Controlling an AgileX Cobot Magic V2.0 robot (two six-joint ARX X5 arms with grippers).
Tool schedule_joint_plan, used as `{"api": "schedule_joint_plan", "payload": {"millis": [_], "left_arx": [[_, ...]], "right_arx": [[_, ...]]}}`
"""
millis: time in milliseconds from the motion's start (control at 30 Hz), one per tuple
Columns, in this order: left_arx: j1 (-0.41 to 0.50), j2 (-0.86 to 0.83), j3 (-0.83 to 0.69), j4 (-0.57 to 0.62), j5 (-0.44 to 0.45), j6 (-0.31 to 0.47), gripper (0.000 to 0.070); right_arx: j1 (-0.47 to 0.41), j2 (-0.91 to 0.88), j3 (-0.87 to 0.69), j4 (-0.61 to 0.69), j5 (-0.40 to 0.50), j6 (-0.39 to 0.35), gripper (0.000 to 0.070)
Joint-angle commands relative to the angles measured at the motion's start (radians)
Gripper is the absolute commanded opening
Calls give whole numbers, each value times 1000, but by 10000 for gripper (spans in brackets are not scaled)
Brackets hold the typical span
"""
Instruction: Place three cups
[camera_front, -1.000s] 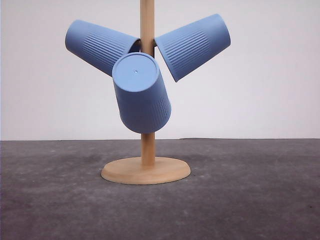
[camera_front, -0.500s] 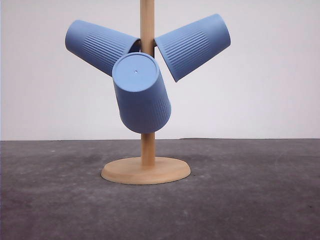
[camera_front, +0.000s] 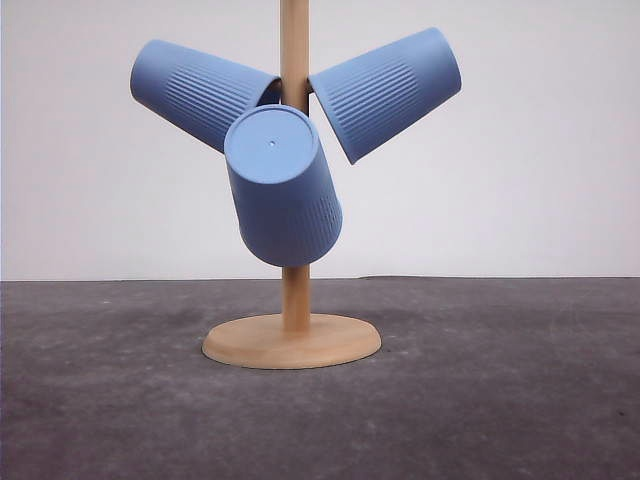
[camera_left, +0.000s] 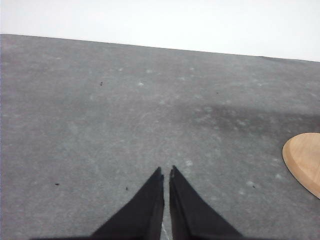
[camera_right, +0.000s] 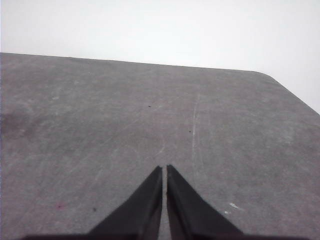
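Three cups (camera_front: 283, 190) hang mouth-inward on the wooden rack (camera_front: 293, 340) so pegs hold them tilted. Left gripper (camera_left: 166, 175) and right gripper (camera_right: 164, 171) pinched together, empty (over bare table (camera_front: 500, 400)).

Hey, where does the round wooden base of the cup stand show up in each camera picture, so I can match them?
Front view: the wooden base sits low in the middle on the grey table, under the three blue cups.
Left wrist view: a curved slice of the base, cut by the frame edge, beyond the shut left hand.
Right wrist view: grey table ahead of the shut right hand.
Shared landmark: the grey table.
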Motion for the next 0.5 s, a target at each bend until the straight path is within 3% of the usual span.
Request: {"api": "schedule_joint_plan", "payload": {"millis": [0,467], "left_arx": [[1,-1,-13,-4,-2,-1,0],[1,-1,-13,-4,-2,-1,0]], "right_arx": [[1,1,-3,11,3,11,13],[1,1,-3,11,3,11,13]]}}
